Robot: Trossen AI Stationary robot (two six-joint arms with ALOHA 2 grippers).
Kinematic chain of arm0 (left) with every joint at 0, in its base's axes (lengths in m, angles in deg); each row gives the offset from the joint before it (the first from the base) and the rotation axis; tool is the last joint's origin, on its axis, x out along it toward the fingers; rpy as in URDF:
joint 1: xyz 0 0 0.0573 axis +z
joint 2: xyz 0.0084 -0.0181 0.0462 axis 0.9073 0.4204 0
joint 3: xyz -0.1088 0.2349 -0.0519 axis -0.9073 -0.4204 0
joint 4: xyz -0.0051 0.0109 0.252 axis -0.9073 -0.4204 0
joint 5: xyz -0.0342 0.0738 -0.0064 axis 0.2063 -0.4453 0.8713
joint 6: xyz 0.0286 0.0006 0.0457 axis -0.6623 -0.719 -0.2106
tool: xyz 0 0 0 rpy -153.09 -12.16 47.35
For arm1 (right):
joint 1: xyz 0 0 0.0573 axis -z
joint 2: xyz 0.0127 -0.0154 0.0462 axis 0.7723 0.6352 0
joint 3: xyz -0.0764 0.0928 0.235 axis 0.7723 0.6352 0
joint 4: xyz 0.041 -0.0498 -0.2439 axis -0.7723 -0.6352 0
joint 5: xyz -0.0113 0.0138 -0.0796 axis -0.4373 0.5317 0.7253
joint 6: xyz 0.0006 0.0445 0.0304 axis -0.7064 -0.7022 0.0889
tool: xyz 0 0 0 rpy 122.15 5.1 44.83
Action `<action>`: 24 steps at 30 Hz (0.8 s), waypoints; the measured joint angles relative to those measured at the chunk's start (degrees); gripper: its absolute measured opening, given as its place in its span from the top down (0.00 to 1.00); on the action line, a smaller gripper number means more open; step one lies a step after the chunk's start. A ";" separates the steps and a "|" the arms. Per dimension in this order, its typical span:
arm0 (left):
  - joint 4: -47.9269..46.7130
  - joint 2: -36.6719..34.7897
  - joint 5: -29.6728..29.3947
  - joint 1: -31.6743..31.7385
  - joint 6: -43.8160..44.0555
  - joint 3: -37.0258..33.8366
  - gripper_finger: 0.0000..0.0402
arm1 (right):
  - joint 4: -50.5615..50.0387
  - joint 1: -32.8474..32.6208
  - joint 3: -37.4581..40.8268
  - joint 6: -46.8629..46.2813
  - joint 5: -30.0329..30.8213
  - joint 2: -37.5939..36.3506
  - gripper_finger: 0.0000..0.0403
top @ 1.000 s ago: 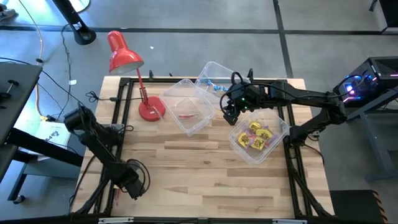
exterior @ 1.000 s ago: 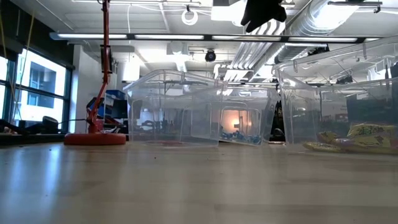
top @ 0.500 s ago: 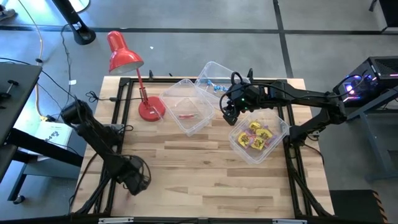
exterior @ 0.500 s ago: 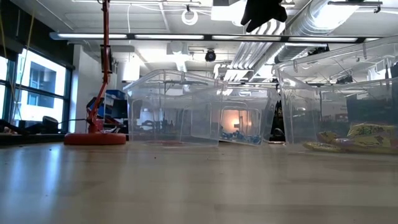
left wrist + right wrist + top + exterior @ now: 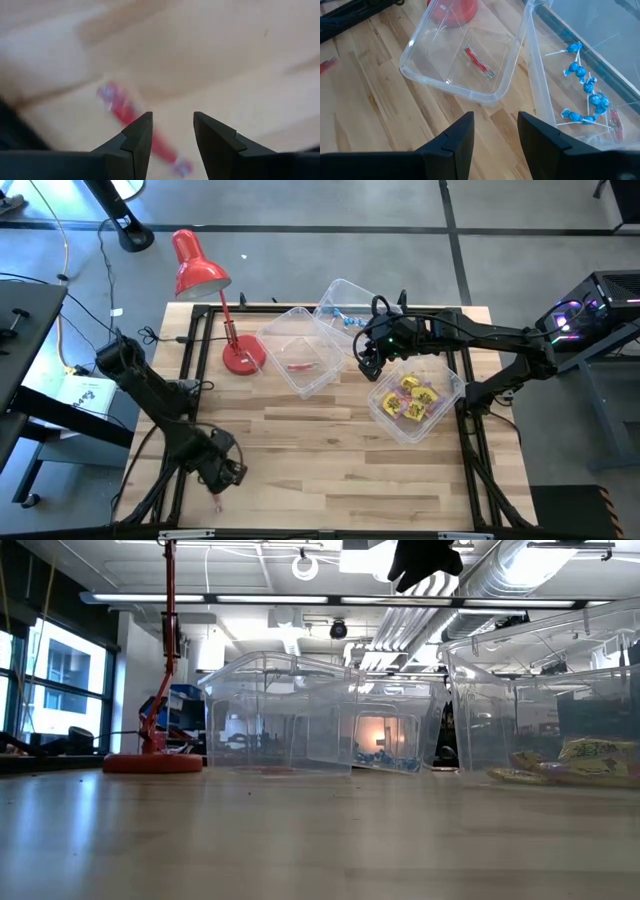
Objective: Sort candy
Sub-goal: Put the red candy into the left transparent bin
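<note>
My left gripper [image 5: 226, 472] hangs over the table's near left corner, pointing down. Its fingers [image 5: 171, 116] are open. A slim red candy stick [image 5: 124, 111] moves, blurred, in the air just below, partly behind one finger. My right gripper [image 5: 368, 360] waits open [image 5: 495, 116] in the air among three clear bins. The middle bin [image 5: 300, 352] holds a red stick [image 5: 479, 62]. The far bin [image 5: 345, 302] holds blue lollipops [image 5: 580, 75], and the right bin [image 5: 440, 402] holds yellow packets [image 5: 412, 395].
A red desk lamp [image 5: 205, 275] stands at the far left, its base [image 5: 243, 355] beside the middle bin. A black frame [image 5: 190, 350] runs along the table's edges. Bare wood spans the near half [image 5: 340, 470].
My left gripper has risen from the table and moved a little toward the table's right edge. The left arm's elbow has swung toward the far edge. My right arm has kept still.
</note>
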 joint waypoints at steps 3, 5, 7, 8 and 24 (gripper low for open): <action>-0.61 0.02 -0.20 -3.97 4.14 0.67 0.66 | 0.00 0.00 0.01 0.00 0.00 0.00 0.64; 0.16 0.41 -0.78 -6.69 7.67 0.67 0.65 | 0.01 0.00 0.02 0.00 0.02 0.00 0.64; 0.32 0.95 -0.89 -9.18 11.25 0.67 0.63 | 0.01 0.05 0.00 0.30 0.02 0.00 0.64; 0.53 1.24 -1.58 -9.94 12.37 0.71 0.61 | 0.01 0.13 0.01 0.36 0.03 0.00 0.64; 6.32 12.69 3.08 -7.04 14.25 0.71 0.39 | 0.19 0.55 0.01 0.45 0.24 0.55 0.64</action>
